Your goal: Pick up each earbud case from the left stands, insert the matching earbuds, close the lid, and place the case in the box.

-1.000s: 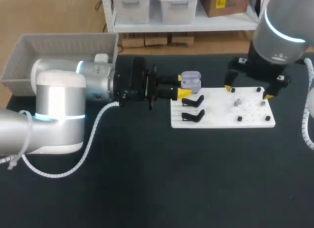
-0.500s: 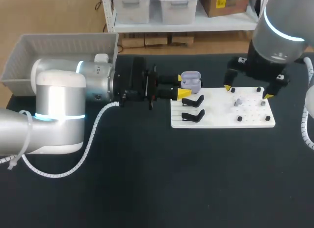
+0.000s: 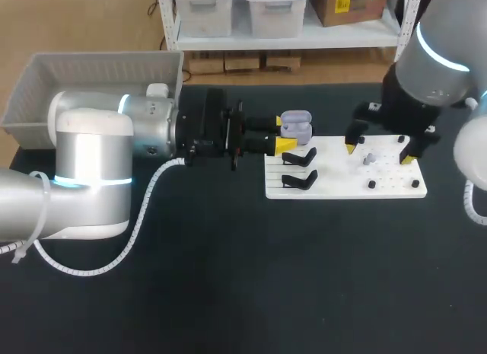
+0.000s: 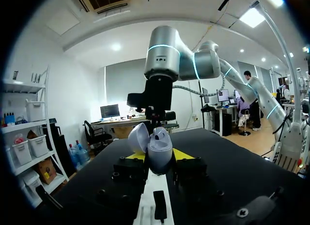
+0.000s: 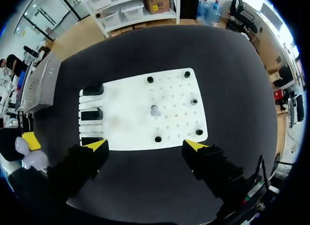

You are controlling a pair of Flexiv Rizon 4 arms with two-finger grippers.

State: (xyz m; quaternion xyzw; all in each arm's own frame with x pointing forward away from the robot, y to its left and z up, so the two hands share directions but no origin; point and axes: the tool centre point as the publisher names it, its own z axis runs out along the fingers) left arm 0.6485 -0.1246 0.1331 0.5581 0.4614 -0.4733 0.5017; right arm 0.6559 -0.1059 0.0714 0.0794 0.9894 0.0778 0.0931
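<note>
The white board (image 3: 346, 167) lies on the far half of the black table (image 3: 228, 278), its long sides running left to right. Bare cloth stretches wide on the near side and past its right end. The grey box (image 3: 91, 72) sits at the far left corner, behind the left arm.

The left gripper (image 3: 285, 133) reaches in level at the board's far left corner, clamped from both sides on the lilac earbud case (image 3: 297, 127). In the left wrist view the case (image 4: 159, 147) stands upright between the yellow tips of that gripper (image 4: 157, 155), mouth upward, long axis vertical. Its lid swings open to one finger's side. Whether it rests on a stand below, I cannot tell.

Two black stands (image 3: 300, 167) line the board's left edge just beside the case.

The right gripper (image 3: 378, 152) hangs over the board's right half, fingers spread wide and holding nothing (the right wrist view shows both tips apart). A small grey earbud (image 5: 154, 110) stands on the board (image 5: 126, 113) ahead of that gripper (image 5: 146, 145), clear of both fingers.
</note>
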